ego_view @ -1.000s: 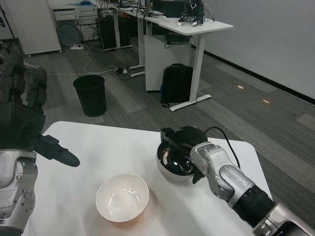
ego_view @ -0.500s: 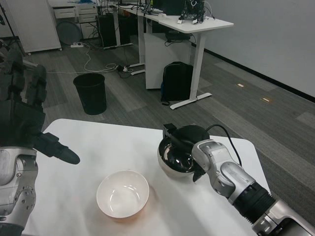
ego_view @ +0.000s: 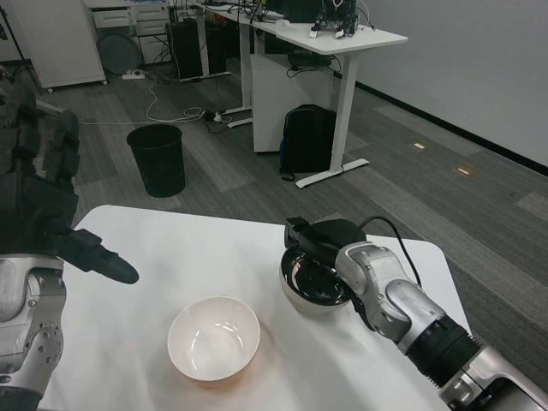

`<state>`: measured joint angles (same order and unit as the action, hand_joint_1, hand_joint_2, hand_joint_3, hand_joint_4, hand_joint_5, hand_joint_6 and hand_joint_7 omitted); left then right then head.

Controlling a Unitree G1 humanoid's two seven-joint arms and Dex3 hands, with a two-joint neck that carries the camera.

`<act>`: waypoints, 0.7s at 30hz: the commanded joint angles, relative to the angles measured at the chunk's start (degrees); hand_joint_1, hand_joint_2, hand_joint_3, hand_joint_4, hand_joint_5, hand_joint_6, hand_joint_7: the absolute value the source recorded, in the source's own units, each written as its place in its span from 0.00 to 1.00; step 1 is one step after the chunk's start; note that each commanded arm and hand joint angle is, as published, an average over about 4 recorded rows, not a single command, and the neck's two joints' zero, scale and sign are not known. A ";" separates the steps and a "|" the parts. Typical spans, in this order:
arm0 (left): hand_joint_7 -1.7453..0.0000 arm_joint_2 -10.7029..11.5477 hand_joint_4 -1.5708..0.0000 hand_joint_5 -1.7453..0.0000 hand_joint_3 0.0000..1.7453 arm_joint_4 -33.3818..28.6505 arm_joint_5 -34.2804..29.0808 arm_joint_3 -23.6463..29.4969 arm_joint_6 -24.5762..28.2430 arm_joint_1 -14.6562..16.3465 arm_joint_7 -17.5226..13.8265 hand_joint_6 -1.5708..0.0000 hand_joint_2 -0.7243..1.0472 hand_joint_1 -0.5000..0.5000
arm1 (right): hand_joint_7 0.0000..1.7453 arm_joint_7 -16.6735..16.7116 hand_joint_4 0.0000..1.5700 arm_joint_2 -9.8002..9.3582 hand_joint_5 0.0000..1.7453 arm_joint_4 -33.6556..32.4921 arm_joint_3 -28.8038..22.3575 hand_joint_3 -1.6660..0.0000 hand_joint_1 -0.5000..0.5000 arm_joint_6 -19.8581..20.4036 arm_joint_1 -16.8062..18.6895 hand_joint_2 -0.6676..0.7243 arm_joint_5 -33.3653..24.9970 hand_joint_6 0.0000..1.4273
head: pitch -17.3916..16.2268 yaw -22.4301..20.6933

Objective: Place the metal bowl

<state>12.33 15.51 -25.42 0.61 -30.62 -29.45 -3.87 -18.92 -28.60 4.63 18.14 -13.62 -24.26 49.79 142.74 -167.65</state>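
Observation:
The shiny metal bowl sits near upright on the white table, right of centre, its dark inside showing. My right hand is letting go of it, fingers still over its far rim, with the silver forearm running off to the lower right. A white bowl with an orange outside stands on the table to the left of the metal bowl, a small gap between them. My left hand is raised at the left edge, fingers apart, holding nothing.
Beyond the table lie a black waste bin, a black backpack beside a white desk, and cables on the grey floor. The table's right edge runs close to my right forearm.
The metal bowl has tipped from tilted toward me to nearly level and settled lower on the table, and my right hand is letting go of it. The view shifted slightly. The left hand stayed put.

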 commanded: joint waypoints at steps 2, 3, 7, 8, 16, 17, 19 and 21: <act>1.00 0.24 1.00 0.94 0.01 0.31 -0.18 0.09 -1.02 -0.44 -0.18 1.00 0.04 0.00 | 0.56 -0.33 0.00 -0.74 0.00 -1.40 -1.20 1.00 0.07 -0.55 0.92 1.00 -0.36 0.00 | 0.17 -0.01; 1.00 0.24 1.00 0.94 0.00 0.31 -0.25 0.09 -1.07 -0.39 -0.18 1.00 0.03 0.00 | 0.56 -0.33 0.00 -0.71 0.00 -1.73 -1.40 1.00 0.06 -0.57 0.97 1.00 -0.40 0.00 | 0.23 -0.01; 1.00 0.24 1.00 0.94 0.00 0.31 -0.47 0.05 -1.29 -0.26 -0.18 1.00 0.00 0.00 | 0.56 -0.02 0.00 -0.58 0.00 -2.83 -2.01 1.00 0.05 -0.57 1.23 1.00 -1.37 0.00 | 0.37 -0.17; 1.00 0.24 1.00 0.94 0.00 0.31 -0.53 0.02 -1.37 -0.26 -0.18 1.00 0.00 0.00 | 0.56 0.04 0.00 -0.54 0.00 -3.03 -2.19 1.00 0.04 -0.57 1.30 1.00 -1.65 0.00 | 0.43 -0.20; 1.00 0.35 1.00 0.94 0.01 0.14 -0.86 -0.24 -1.70 0.07 -0.18 1.00 0.00 0.00 | 0.57 2.22 0.00 -0.25 0.00 -4.37 -4.06 1.00 0.04 0.06 2.92 1.00 -3.63 0.00 | 1.07 -0.47; 1.00 0.37 1.00 0.94 0.01 0.09 -0.86 -0.22 -1.73 0.14 -0.18 1.00 0.00 0.00 | 0.57 3.01 0.00 -0.14 0.00 -4.50 -4.70 1.00 0.04 0.35 3.25 1.00 -4.36 0.00 | 1.14 -0.49; 1.00 0.42 1.00 0.94 0.00 0.05 -0.86 -0.17 -1.77 0.22 -0.18 1.00 0.00 0.00 | 0.56 4.81 0.00 0.38 0.00 -4.54 -6.58 1.00 0.04 1.49 3.91 1.00 -6.99 0.00 | 1.46 -0.65; 1.00 0.44 1.00 0.94 0.00 0.03 -0.91 -0.17 -1.90 0.31 -0.18 1.00 0.00 0.00 | 0.56 6.88 0.00 1.11 0.00 -4.54 -9.22 1.00 0.04 3.86 4.50 1.00 -10.18 0.00 | 1.70 -1.00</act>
<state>12.33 15.51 -26.13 0.30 -31.85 -29.42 -3.87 -13.79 -27.97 0.73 11.11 -11.34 -20.89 41.48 144.32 -168.51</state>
